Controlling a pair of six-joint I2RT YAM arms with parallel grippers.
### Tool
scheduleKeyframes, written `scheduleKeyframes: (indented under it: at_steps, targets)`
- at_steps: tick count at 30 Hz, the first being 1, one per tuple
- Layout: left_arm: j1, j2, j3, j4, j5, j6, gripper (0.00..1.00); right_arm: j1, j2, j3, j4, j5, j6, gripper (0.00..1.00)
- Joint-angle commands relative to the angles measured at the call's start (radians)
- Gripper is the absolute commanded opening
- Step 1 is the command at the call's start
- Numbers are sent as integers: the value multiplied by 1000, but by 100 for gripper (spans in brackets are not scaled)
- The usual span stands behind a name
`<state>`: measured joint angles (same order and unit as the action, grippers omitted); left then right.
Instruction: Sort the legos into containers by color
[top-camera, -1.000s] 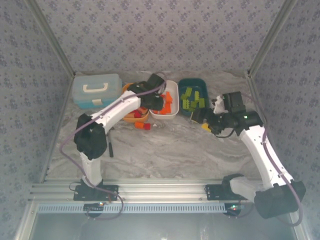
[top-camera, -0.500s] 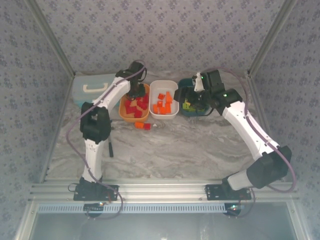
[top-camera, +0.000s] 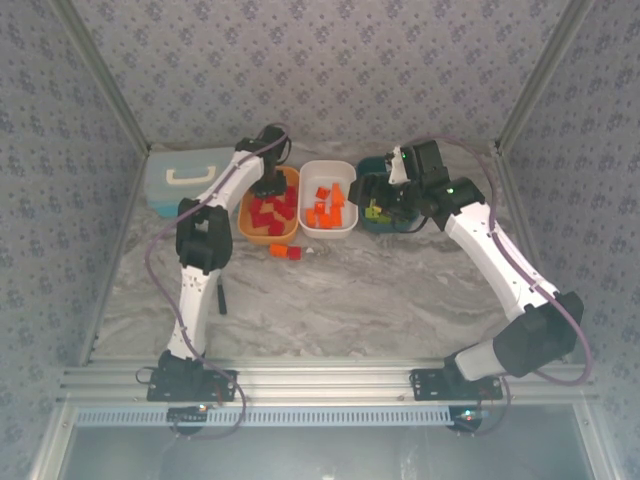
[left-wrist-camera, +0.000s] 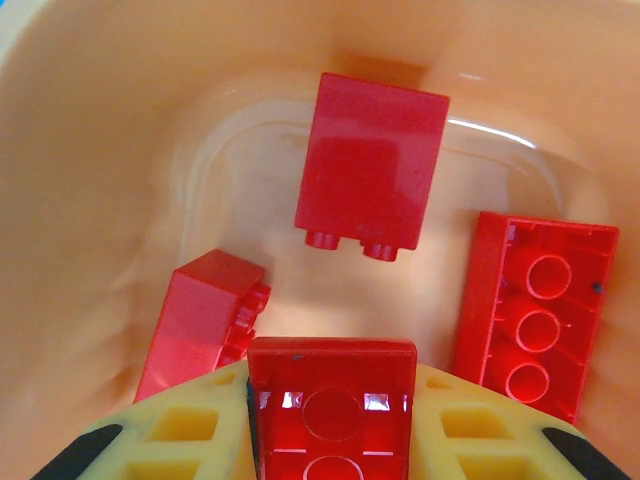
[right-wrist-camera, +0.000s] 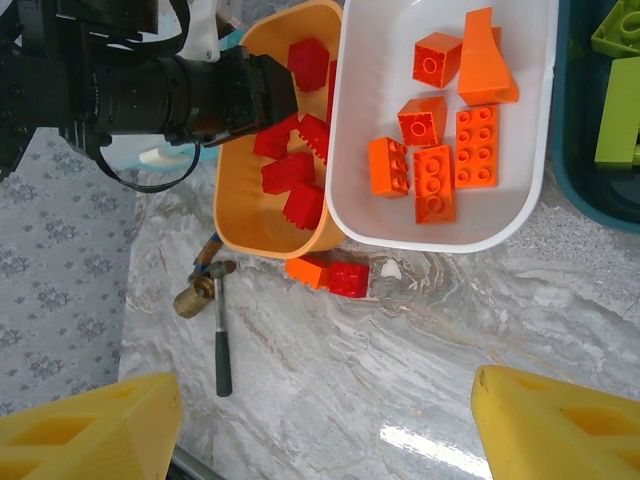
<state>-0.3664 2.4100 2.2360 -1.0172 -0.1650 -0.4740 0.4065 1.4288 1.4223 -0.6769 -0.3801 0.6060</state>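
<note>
Overhead, the left hand (top-camera: 268, 186) hangs over the orange tray (top-camera: 246, 226) of red legos (top-camera: 268, 215), and the right hand (top-camera: 380, 200) is above the teal tray (top-camera: 368, 224). At the left wrist, it is clamped on a red brick (left-wrist-camera: 332, 395) inside that tray. At the right wrist, the fingers are spread wide and empty above the worktop (right-wrist-camera: 400, 340), and orange legos (right-wrist-camera: 437, 180) lie in the white tray (right-wrist-camera: 440, 243).

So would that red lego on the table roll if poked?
Probably not: the red lego is boxy, so it should slide. It looks stiff and likely light. It seems to touch an orange lego, so a push might shift both.
</note>
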Motion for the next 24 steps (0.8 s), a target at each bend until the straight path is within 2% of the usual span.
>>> scheduleKeyframes:
  at_steps: [1,4,5,10,12,17,22,24]
  targets:
    - [3,1,10,-35,17,13,37,0,-6,14,-28,15,-6,79]
    - [-3,-28,-6,-24,15,15,59,0,1,15,-26,12,-7,79]
    - [-6,-42,-6,-21,12,15,63,0,6,17,-29,11,-9,79]
    - [-28,-132,-14,-11,11,-4,68,6,8,14,-51,22,-38,79]
    - [-40,-197,-70,11,11,-27,71,22,9,17,-65,40,-70,79]
    - [-43,-470,-426,158,75,-130,74,115,59,18,-105,125,-159,79]
    - [-74,-708,-773,221,150,-185,74,180,82,-1,-68,138,-141,78]
    - [-101,-791,-916,249,177,-258,74,192,84,3,-64,144,-129,78]
